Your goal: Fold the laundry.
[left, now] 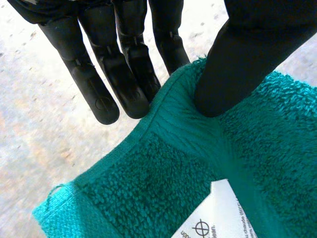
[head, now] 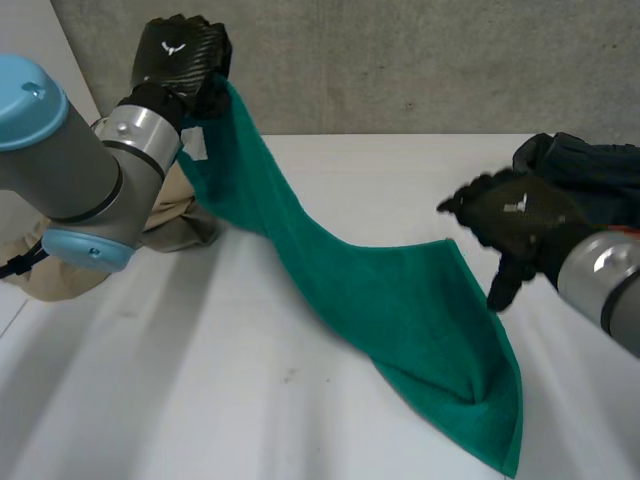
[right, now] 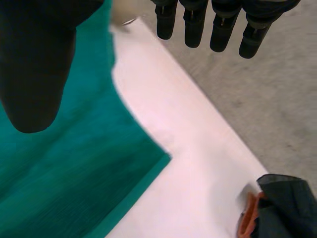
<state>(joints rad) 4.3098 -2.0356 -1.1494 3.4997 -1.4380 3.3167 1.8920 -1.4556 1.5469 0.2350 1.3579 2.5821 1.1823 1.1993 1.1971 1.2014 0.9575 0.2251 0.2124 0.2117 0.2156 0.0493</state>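
While green towel [head: 400, 300] is pinched at hem by raised left hand [head: 180, 55], lower end is draped on counter [head: 180, 390]; right hand [head: 520, 225] is held released, fingers relaxed, above towel corner

There is one green towel [head: 400, 300], one white table [head: 150, 380], and two other garments (beige garment [head: 172, 215] left of the towel, dark garment [head: 595, 160] right of it).

Item 1: white care label [left: 218, 210], sewn to the green towel [left: 148, 188] just inside its hem. It carries a crossed-circle laundry symbol in black. The small print beside the symbol seems to end in "lean."; the rest is cut off.

Item 2: white winged emblem [head: 172, 47] without lettering, on the back of the left hand [head: 190, 70].

Item 3: embossed circle mark on one of its fingers [left: 101, 103], near the tip.
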